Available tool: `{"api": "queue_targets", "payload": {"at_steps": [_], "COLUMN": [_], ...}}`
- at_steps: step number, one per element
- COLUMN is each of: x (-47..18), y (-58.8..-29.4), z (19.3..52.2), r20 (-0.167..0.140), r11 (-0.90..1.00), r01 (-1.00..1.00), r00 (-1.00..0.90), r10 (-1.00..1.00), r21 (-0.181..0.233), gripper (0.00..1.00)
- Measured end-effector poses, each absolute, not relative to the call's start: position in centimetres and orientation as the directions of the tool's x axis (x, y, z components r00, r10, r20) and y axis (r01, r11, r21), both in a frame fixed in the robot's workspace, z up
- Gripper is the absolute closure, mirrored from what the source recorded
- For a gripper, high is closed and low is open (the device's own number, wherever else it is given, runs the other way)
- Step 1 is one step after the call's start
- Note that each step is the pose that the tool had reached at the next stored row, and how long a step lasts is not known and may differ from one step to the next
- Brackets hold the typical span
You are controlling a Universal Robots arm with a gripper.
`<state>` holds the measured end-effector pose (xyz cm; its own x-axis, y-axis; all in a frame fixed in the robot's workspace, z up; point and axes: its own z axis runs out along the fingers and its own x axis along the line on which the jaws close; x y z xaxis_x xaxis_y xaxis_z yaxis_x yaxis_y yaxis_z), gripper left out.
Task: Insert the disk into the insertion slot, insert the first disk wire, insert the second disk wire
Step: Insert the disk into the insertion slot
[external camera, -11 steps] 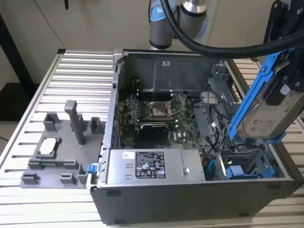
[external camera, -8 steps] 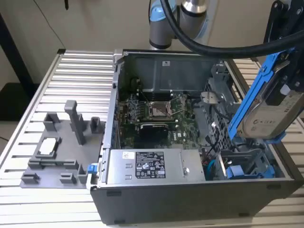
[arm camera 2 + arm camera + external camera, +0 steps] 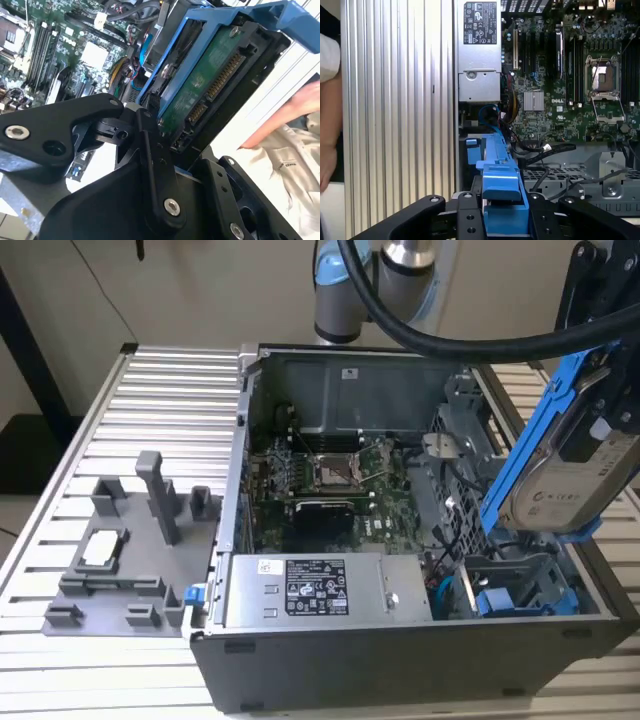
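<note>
The silver-grey hard drive in its bright blue plastic carrier (image 3: 565, 475) hangs steeply tilted over the dark open computer case (image 3: 350, 665), at the exterior view's right, clamped between the fingers of my black gripper (image 3: 501, 215). The grey sheet-metal drive bay (image 3: 512, 568) sits just below, unfilled. At this tilt, I judge a carrier corner could catch the bay's rim or the black cables (image 3: 452, 510) nearby and twist in my grip.

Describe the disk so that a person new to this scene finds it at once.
Find the open computer case on the ribbed metal table. Above the case's end at the exterior view's right, the hand holds the disk tilted. Its bright blue frame sets it apart from the stickered grey box.
</note>
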<state>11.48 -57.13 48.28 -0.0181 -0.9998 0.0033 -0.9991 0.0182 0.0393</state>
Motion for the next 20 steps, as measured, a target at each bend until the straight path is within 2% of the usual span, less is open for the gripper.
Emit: {"api": "queue_targets", "payload": {"at_steps": [20], "x": [11.52], "y": [-57.15], "z": [47.37], "r20": [0.003], "r11": [0.014], "r01": [-0.999], "r00": [-0.014], "r10": [-1.0], "r21": [0.033], "gripper": [0.67]}}
